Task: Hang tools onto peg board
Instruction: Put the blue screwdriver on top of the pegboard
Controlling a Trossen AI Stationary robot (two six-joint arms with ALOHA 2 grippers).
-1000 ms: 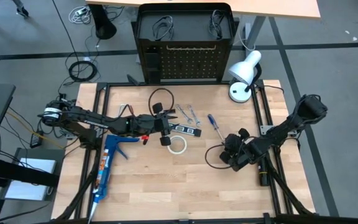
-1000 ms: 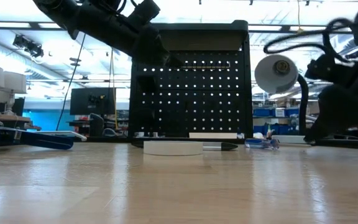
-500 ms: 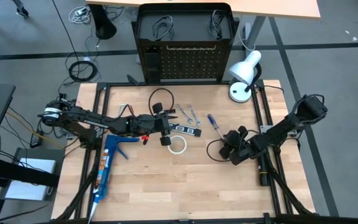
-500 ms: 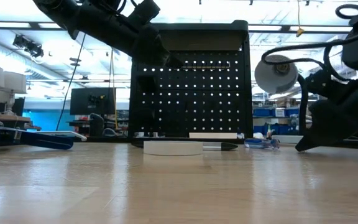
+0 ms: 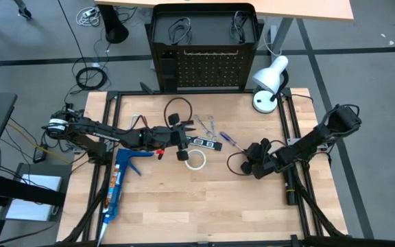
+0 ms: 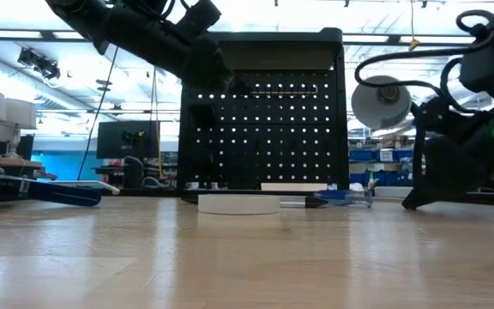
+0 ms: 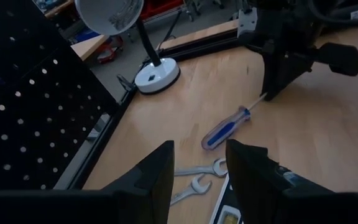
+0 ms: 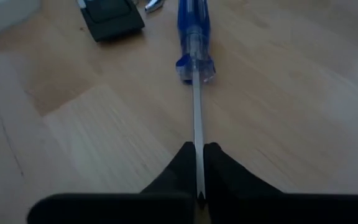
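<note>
right claw point(image 8: 197, 163) pinched on the thin metal shaft of the blue-handled screwdriver point(image 8: 192, 31), fingers pressed to either side of the shaft near its tip, low on the wooden table point(image 5: 204, 199) at right of centre in the overhead frame. screwdriver flat on the wood, handle pointing toward the middle of the frame, near the black strip with white marks point(image 5: 206, 143). left claw point(image 7: 199, 167) partly spread with nothing between its fingers, hovering mid-frame in the overhead view, above the strip and the two silver wrenches point(image 7: 196, 177). white tape ring point(image 5: 196, 160) flat on the table just below the strip, centre of the overhead frame. left arm's own black wire loop point(image 5: 175, 108) arching above the wood between the left claw and the peg board point(image 5: 203, 68). peg board upright at the top centre edge of the table, more wire loops hung near its top. white desk lamp point(image 5: 269, 81) at the upper right corner of the table, beside the board. blue caulking gun point(image 5: 118, 180) at lower left of the overhead frame.
</note>
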